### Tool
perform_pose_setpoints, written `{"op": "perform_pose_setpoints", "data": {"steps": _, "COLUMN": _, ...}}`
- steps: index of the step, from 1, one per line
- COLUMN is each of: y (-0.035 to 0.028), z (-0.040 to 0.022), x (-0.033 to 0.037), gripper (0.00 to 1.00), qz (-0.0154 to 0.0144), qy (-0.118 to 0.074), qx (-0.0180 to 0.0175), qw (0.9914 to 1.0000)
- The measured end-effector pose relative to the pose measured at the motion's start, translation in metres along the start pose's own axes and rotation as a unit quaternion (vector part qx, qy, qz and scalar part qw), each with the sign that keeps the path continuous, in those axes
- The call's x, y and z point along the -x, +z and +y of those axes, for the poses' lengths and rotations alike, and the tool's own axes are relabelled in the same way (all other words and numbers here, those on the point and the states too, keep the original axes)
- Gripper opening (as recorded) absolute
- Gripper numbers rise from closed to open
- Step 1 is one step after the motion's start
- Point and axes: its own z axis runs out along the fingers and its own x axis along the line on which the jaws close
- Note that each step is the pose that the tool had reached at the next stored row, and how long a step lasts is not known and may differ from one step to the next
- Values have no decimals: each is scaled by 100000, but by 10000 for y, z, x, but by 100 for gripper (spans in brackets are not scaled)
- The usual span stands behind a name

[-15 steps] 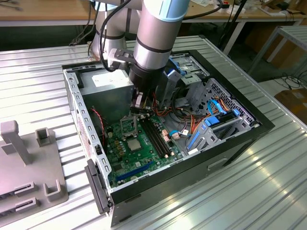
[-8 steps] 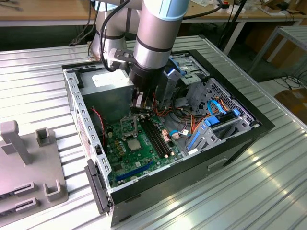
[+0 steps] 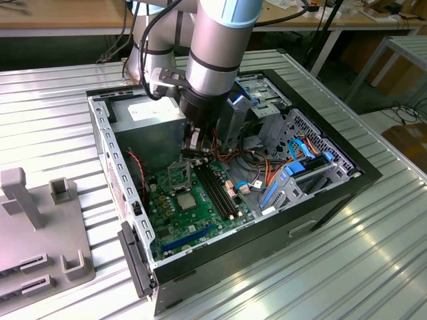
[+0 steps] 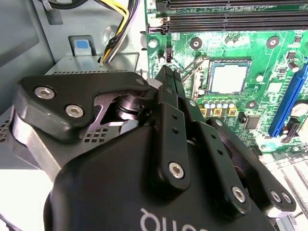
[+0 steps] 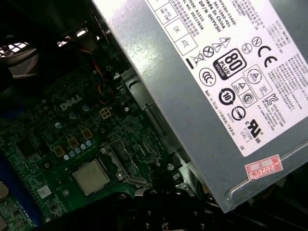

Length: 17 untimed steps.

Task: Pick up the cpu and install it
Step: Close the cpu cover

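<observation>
Down inside the open black desktop computer case (image 3: 347, 175), which lies on its side on the ribbed metal table (image 3: 47, 120) (I'd guess so the arm can come in from above), the black two-fingered gripper (image 4: 171, 77) hangs just off the corner of the processor socket.

The cpu (image 4: 228, 78), a small flat square chip with a silver-grey metal top, isn't in the claw. It's lying flat in its socket on the green motherboard (image 4: 269, 62), level with the socket edges as far as I can tell. You can spot it in the exterior view too (image 3: 184, 200). The hollow silver retaining frame (image 5: 122, 161) is flipped open beside it, which makes sense since the chip couldn't go in otherwise. So it looks placed but not clamped yet.

The claw is narrow, with its fingers pressed together. Their tips sit right by the thin wire socket lever (image 4: 192, 65). I can't tell if they're actually nipping it.

The big grey metal power supply box (image 5: 202, 72) sits right next to the socket, so the arm has a tight squeeze.

Counts:
- one cpu
- one retaining frame
- one power supply
- one long blue expansion slot (image 4: 288, 94)
- four long black memory slots (image 3: 217, 190), as best I can count
</observation>
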Motion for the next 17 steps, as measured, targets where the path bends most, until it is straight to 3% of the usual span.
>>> {"op": "perform_pose_setpoints", "data": {"steps": 10, "y": -18, "z": 2, "x": -1, "gripper": 15, "qz": 452, "qy": -1328, "qx": -250, "qw": 99990}}
{"op": "perform_pose_setpoints", "data": {"steps": 17, "y": -24, "z": 5, "x": -3, "gripper": 15, "qz": 586, "qy": -2038, "qx": -326, "qw": 99977}}
